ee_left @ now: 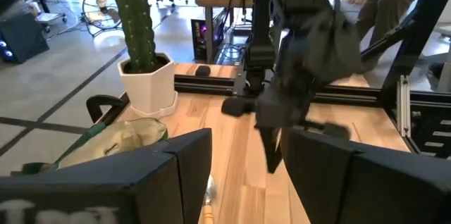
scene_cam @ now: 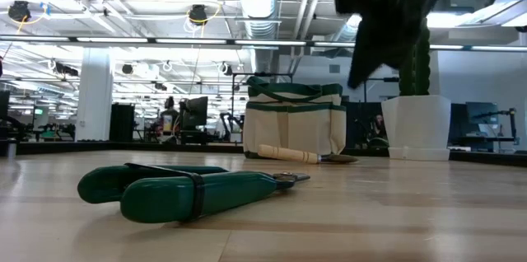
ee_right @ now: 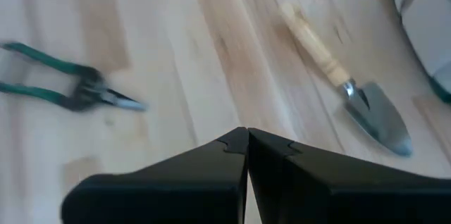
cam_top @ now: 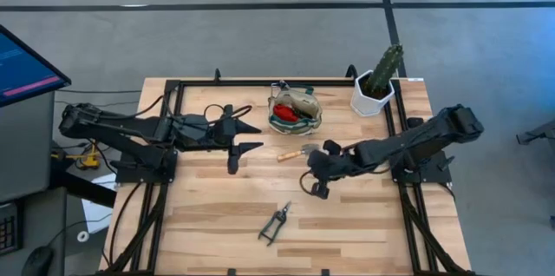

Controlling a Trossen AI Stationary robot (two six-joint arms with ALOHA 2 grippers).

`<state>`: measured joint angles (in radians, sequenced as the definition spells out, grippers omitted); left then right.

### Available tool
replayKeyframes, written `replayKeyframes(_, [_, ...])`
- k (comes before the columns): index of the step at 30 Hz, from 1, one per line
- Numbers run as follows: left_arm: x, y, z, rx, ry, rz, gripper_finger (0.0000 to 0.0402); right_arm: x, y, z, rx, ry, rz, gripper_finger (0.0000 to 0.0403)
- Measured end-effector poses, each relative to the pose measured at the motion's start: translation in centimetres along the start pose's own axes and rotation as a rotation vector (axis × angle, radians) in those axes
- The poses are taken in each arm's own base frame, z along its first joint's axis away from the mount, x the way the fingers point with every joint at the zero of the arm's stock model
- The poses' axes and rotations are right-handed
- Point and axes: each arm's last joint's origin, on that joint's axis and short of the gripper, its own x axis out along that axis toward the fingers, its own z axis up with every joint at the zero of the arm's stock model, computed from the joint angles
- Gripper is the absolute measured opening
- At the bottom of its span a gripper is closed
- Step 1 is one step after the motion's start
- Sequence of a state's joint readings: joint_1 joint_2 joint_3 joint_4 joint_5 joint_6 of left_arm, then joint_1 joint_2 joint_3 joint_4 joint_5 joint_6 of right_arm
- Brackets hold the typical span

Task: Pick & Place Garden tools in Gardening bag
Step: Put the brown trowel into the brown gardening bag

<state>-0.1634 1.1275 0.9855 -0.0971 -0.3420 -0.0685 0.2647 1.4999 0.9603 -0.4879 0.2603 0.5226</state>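
Observation:
The gardening bag [cam_top: 295, 109], cream with green trim, stands at the table's far middle with a red-headed tool [cam_top: 284, 116] in it. A wooden-handled trowel [cam_top: 295, 152] lies flat just in front of the bag, and its blade shows in the right wrist view [ee_right: 373, 115]. Green-handled pruning shears [cam_top: 276, 222] lie flat nearer the front edge [scene_cam: 189, 192]. My right gripper [cam_top: 312, 184] hangs shut above the table between trowel and shears, pointing down at a slant [ee_right: 246, 139]. My left gripper [cam_top: 251, 137] is open, left of the bag and trowel, holding nothing [ee_left: 246, 146].
A white pot with a green cactus [cam_top: 375, 87] stands at the far right corner, right of the bag. A black frame rail [cam_top: 260, 82] runs round the table. Bare wood lies along the front [cam_top: 347, 233]. People and desks show in the room beyond.

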Motion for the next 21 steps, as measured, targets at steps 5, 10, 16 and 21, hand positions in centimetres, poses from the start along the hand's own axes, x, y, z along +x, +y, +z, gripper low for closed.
replayKeyframes(5, [-0.1,0.0,0.1,-0.002,-0.003,0.000,0.0159,2.5,-0.2,-0.8,-0.069,0.087,-0.062,0.0002])
replayKeyframes(10, [-0.1,0.0,0.1,-0.024,-0.005,0.000,0.0159,4.2,-0.1,-1.1,-0.134,0.124,-0.107,0.0023])
replayKeyframes(16, [-0.1,0.0,0.1,-0.024,-0.004,0.000,0.0159,4.2,0.1,-0.1,-0.171,0.057,-0.198,0.0066])
replayKeyframes(21, [0.1,0.0,0.0,-0.063,0.001,0.000,0.0159,4.2,-0.3,0.3,-0.227,0.044,-0.244,0.0087])
